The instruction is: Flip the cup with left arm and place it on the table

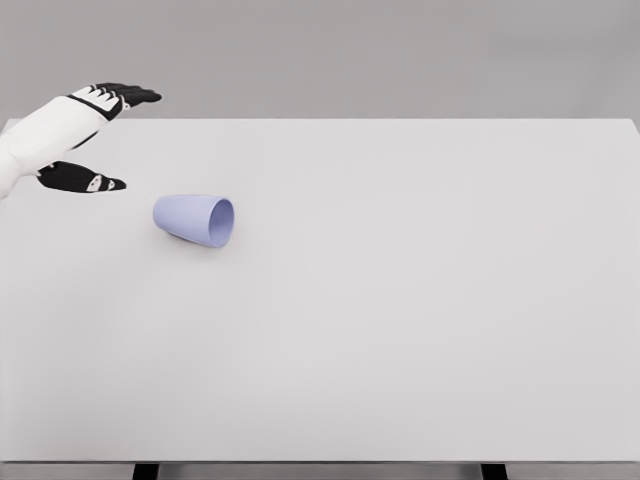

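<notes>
The near part of the white counter (400,380) is lying bare, and its front edge is showing dark legs just below. Further in, toward the left, the lilac cup (195,219) is lying on its side, its open mouth facing right and slightly toward the camera, its narrower base pointing left. Beyond it and further left, the left hand (95,140) is hovering apart from the cup, thumb and fingers spread wide and holding nothing. The right arm is not showing.

As a judgement, the cup is looking ready to roll: a glancing touch on its rounded wall could be sending it away across the counter. A grip taken too near the tapered base could be slipping during the turn upright.
</notes>
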Robot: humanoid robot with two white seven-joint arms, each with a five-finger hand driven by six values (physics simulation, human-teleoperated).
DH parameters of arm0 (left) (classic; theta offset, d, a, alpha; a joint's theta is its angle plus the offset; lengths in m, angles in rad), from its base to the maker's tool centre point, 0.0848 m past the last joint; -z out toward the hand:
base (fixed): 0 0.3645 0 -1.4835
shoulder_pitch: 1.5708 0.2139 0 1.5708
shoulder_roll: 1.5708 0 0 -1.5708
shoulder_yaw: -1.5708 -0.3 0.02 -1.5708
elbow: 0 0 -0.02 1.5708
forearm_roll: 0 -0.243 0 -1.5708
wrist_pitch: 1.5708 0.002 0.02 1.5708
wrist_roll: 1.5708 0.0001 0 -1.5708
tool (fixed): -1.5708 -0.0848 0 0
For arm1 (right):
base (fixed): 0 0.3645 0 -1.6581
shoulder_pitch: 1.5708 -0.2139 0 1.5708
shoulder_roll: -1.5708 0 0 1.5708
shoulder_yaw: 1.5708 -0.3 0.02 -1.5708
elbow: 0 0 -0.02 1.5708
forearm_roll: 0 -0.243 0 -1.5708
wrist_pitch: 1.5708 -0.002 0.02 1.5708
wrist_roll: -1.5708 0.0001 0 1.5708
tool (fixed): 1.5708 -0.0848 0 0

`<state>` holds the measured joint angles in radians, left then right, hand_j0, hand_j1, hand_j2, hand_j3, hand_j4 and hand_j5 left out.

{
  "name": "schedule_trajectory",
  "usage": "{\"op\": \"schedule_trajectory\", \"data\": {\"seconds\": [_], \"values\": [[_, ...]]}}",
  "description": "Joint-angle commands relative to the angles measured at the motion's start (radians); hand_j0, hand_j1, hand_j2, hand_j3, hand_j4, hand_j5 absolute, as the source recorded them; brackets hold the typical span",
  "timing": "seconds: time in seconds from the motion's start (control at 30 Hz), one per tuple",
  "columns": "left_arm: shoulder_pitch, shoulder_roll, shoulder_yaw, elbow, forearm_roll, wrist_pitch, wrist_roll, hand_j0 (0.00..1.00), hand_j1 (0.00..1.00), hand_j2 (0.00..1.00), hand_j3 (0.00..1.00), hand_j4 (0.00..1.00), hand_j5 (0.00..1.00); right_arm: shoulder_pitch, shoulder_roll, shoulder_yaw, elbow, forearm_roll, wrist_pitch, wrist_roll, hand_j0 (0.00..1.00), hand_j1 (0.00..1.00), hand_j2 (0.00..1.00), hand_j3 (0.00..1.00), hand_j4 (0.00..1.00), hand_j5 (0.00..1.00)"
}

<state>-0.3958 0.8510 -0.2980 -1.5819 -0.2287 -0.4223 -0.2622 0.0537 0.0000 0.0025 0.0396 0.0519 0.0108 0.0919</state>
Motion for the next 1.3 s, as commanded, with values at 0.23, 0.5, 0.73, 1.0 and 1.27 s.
{"op": "schedule_trajectory", "data": {"seconds": [0.23, 0.5, 0.73, 1.0, 1.27], "values": [[0.003, 0.039, -0.001, -0.004, 0.003, -0.004, 0.000, 1.00, 1.00, 1.00, 1.00, 1.00, 1.00, 0.000, 0.000, -0.001, 0.000, 0.000, 0.000, 0.000, 1.00, 1.00, 1.00, 1.00, 1.00, 1.00], [0.012, 0.105, -0.064, -0.009, -0.001, -0.007, 0.001, 1.00, 1.00, 1.00, 1.00, 1.00, 1.00, 0.000, 0.000, -0.001, 0.000, 0.000, 0.000, 0.000, 1.00, 1.00, 1.00, 1.00, 1.00, 1.00], [0.012, 0.128, -0.095, -0.018, 0.002, -0.067, 0.001, 1.00, 1.00, 1.00, 1.00, 1.00, 1.00, 0.000, 0.000, -0.001, 0.000, 0.000, 0.000, 0.000, 1.00, 1.00, 1.00, 1.00, 1.00, 1.00], [0.003, 0.106, -0.210, -0.090, 0.127, 0.055, 0.004, 1.00, 1.00, 1.00, 1.00, 1.00, 1.00, 0.000, 0.000, -0.001, 0.000, 0.000, 0.000, 0.000, 1.00, 1.00, 1.00, 1.00, 1.00, 1.00], [-0.002, 0.066, -0.233, -0.148, 0.216, 0.289, 0.003, 1.00, 1.00, 1.00, 1.00, 1.00, 1.00, 0.000, 0.000, -0.001, 0.000, 0.000, 0.000, 0.000, 1.00, 1.00, 1.00, 1.00, 1.00, 1.00]]}}
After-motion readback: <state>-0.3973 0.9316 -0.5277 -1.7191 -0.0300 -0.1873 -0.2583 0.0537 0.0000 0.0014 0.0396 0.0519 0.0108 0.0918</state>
